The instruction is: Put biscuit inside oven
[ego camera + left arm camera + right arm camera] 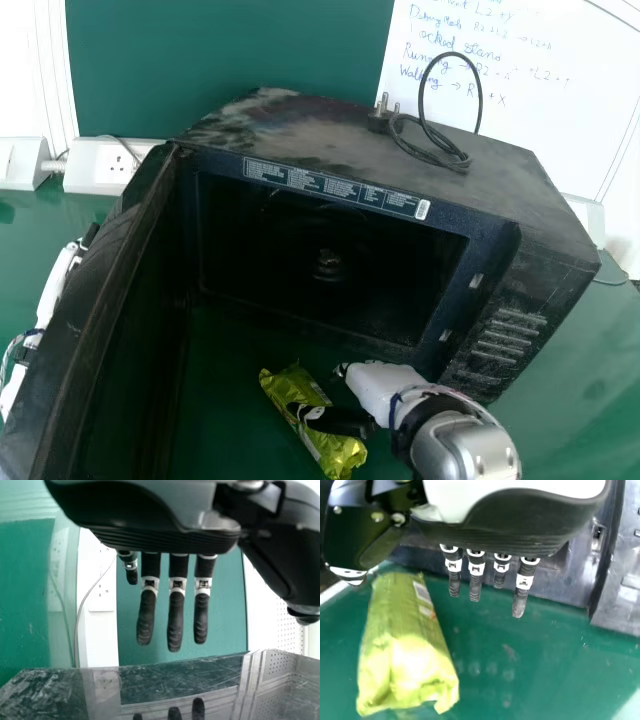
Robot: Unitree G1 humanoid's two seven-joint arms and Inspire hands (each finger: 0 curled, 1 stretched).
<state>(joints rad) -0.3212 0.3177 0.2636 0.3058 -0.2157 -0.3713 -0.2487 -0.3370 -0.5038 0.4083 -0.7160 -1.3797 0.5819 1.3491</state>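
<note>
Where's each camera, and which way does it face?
On the head: faces forward, down at the oven; right hand, left arm show.
On the left wrist: faces a green panel past the left hand.
On the right wrist: faces the biscuit past the right hand.
The first and last share biscuit, oven and right hand.

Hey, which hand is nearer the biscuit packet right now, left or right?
The right hand. It's right beside the biscuit packet, in front of the oven's opening. The left hand is off beyond the open oven door.
</note>
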